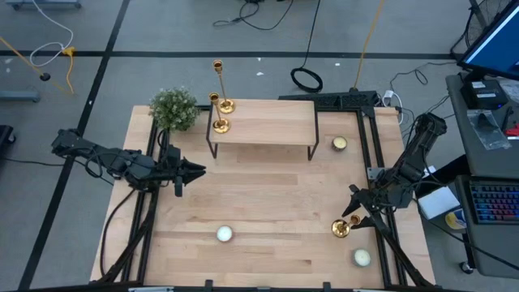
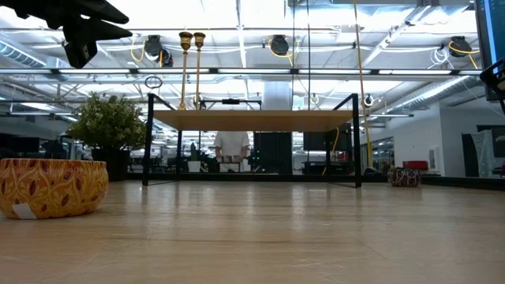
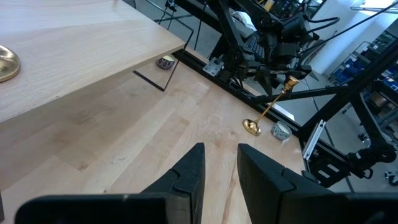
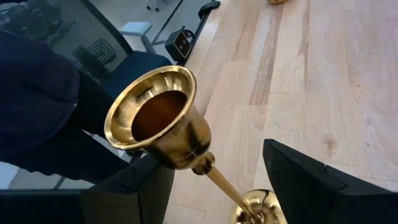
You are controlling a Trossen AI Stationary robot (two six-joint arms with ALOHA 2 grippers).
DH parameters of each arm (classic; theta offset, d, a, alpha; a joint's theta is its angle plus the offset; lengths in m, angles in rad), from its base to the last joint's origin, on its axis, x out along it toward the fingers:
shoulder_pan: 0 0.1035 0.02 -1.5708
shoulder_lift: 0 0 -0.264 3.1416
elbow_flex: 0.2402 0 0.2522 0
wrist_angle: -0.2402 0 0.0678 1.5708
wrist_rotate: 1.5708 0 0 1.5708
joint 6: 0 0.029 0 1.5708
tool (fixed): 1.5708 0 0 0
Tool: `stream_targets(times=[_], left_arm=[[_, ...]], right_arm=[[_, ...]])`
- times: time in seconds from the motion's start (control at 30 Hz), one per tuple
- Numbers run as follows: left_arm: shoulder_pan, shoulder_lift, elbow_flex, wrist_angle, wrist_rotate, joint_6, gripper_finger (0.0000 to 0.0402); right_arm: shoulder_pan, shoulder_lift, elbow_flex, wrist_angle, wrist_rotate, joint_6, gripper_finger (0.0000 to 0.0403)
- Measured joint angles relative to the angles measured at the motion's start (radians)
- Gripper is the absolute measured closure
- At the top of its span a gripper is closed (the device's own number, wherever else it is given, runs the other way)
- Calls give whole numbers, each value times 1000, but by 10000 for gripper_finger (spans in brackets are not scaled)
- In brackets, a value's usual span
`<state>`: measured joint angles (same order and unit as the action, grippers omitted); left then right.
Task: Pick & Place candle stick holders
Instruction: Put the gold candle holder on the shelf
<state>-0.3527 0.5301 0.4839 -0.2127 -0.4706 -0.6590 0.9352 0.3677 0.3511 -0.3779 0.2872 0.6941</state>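
Two gold candle stick holders (image 1: 219, 101) stand upright on the left end of a low wooden shelf (image 1: 268, 128) at the back. A third holder (image 3: 268, 109) stands tilted near the table's right edge, with its base (image 1: 340, 229) on the table and its top cup (image 4: 155, 121) between the fingers of my right gripper (image 1: 358, 212). That gripper is open. My left gripper (image 1: 195, 170) hovers over the table's left side, holding nothing, with a narrow gap between its fingers (image 3: 189, 177). My right gripper has the tilted holder's top cup (image 4: 134, 152) leaning against the inner side of one finger (image 4: 134, 186). The other finger (image 4: 317, 186) stands apart from the stem. The fingers slant down from the table's right side. The holder's base (image 4: 258, 208) rests on the table.
Short candles (image 1: 339, 143) sit on the table at the near middle (image 1: 225, 234), near right (image 1: 362, 258) and right of the shelf. A bushy plant (image 1: 173, 108) stands at the back left. The middle of the table (image 1: 268, 195) is bare wood. A person (image 2: 232, 146) shows far behind.
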Motion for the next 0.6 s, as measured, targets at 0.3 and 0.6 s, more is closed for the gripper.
stream_targets(times=[0.3, 0.6], left_arm=[[0, 0, 0, 0, 0, 0, 309], [0, 0, 0, 0, -1, 0, 309]], right_arm=[[2, 0, 0, 8, -28, 1, 165], [2, 0, 0, 8, -30, 1, 165]])
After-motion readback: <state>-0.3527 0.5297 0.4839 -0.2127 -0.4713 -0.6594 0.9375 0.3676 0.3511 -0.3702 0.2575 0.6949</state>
